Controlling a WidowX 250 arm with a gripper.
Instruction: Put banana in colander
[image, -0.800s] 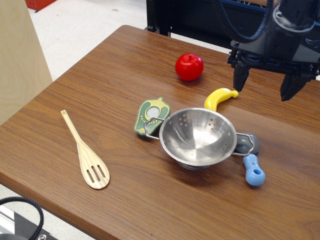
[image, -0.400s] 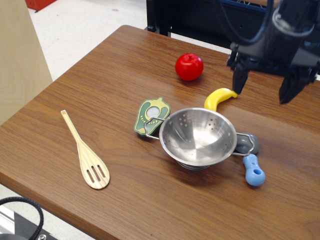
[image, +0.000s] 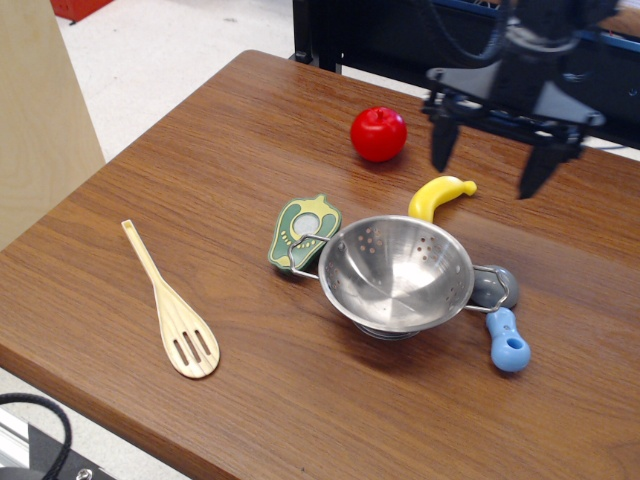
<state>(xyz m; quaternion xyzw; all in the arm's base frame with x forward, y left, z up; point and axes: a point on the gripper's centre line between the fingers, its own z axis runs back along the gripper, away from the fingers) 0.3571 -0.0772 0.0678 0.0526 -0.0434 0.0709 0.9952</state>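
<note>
The yellow toy banana (image: 438, 196) lies on the wooden table just behind the rim of the steel colander (image: 398, 274), which stands upright and empty at the table's middle right. My gripper (image: 485, 170) hangs open above the table, its two dark fingers (image: 441, 145) spread wide. It is above and slightly right of the banana's tip, apart from it, and holds nothing.
A red apple (image: 378, 133) sits behind the banana to the left. A green pepper-shaped toy (image: 304, 232) touches the colander's left handle. A grey-and-blue utensil (image: 502, 322) lies at its right. A wooden slotted spoon (image: 172, 303) lies at the front left. The table's near edge (image: 130, 410) runs along the bottom.
My gripper has moved left, from right of the banana to above it, and stays open. The objects on the table have not moved.
</note>
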